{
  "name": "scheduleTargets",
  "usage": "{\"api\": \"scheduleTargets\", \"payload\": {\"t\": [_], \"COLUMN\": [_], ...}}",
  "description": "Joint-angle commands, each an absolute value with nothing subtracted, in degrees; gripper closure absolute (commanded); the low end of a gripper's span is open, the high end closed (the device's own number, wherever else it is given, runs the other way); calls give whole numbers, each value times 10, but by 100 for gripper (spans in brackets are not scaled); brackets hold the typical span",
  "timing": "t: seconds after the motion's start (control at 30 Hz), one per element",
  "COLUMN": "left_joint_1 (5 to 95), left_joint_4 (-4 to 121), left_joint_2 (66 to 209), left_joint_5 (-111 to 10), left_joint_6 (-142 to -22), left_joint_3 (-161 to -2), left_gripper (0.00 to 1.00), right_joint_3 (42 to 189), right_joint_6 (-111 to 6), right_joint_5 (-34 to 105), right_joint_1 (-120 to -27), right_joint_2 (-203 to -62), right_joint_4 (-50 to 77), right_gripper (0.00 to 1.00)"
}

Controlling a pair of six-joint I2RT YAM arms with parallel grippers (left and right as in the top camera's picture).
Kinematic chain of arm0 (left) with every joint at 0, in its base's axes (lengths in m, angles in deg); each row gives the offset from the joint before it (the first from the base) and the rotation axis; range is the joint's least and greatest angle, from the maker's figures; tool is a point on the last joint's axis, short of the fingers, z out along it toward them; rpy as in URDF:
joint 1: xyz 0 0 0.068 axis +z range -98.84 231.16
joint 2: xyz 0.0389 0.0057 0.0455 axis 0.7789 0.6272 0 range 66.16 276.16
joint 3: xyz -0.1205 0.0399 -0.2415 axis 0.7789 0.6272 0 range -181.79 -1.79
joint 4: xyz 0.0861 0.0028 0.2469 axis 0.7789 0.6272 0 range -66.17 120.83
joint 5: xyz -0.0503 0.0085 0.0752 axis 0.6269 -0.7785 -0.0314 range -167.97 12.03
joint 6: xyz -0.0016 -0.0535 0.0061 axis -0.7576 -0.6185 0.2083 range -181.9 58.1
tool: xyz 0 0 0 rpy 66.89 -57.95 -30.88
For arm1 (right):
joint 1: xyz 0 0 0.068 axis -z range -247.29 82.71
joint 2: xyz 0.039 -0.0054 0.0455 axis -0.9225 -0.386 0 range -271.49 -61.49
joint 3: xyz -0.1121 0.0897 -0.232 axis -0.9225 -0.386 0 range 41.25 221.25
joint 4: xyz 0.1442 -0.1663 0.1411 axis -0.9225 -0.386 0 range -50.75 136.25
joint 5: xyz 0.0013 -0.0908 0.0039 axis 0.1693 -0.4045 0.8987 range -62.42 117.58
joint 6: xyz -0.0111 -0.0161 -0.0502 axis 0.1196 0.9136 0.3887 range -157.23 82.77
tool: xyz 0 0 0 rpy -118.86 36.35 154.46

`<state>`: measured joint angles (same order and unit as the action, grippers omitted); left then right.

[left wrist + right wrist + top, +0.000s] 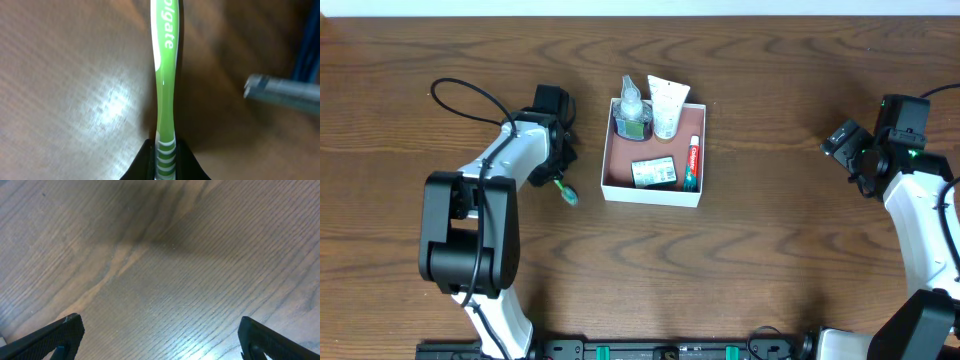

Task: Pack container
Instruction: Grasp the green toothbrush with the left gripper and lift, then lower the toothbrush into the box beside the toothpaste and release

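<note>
**Toothbrush gripped, box just to its right**

Your left gripper [558, 172] is clamped on the ribbed part of the green toothbrush [166, 75]. The brush head juts straight out from the jaws toward the near edge of the worktop. The box [650, 193] sits mid-table, a little nearer the far edge, just beside that gripper on its right.

Inside the box, a bottle [632, 112] and a white tube [667, 105] fill the far end. A small pack [653, 172] lies by the near wall, and the toothpaste [692, 162] runs along the right wall. Bare floor shows across the middle and in the strip along the left wall, so that looks like your slot.

You cannot tell from these views whether the brush head is clear of the wood. Raise it first, high enough to pass over the box wall. Turn the wrist until the handle runs parallel to the left wall, carry it across, and lower it close to the floor before you let go.

You hold the brush partway along, so go slowly or it may pivot in the jaws. Stay off the bottle, which looks easy to tip.

Your right gripper [847, 140] hangs near the right edge, jaws spread wide over bare wood and holding nothing. Leave it parked there.
</note>
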<state>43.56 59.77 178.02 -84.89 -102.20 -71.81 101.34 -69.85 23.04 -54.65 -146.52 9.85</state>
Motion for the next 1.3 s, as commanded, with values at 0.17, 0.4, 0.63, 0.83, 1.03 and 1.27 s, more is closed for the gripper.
{"api": "scheduleTargets", "payload": {"t": [0.17, 0.4, 0.63, 0.83, 1.03, 1.27], "left_joint_1": [438, 422, 340, 253, 200, 150], "left_joint_4": [640, 649, 616, 539, 472, 443], "left_joint_2": [1632, 1498, 1459, 1480, 1512, 1537], "left_joint_5": [-828, -747, -739, -739, -741, -742], "left_joint_6": [-918, -844, -762, -672, -663, -669], "left_joint_3": [-704, -704, -704, -704, -704, -704], "left_gripper": [94, 94, 94, 94, 94, 94], "right_joint_3": [1015, 1015, 1015, 1015, 1015, 1015], "right_joint_6": [-704, -704, -704, -704, -704, -704], "right_joint_5": [227, 227, 227, 227, 227, 227], "right_joint_1": [-542, -542, -542, -542, -542, -542], "right_joint_2": [-1467, -1467, -1467, -1467, -1467, -1467], "right_joint_4": [98, 98, 98, 98, 98, 98], "right_gripper": [1, 1, 1, 1, 1, 1]}}
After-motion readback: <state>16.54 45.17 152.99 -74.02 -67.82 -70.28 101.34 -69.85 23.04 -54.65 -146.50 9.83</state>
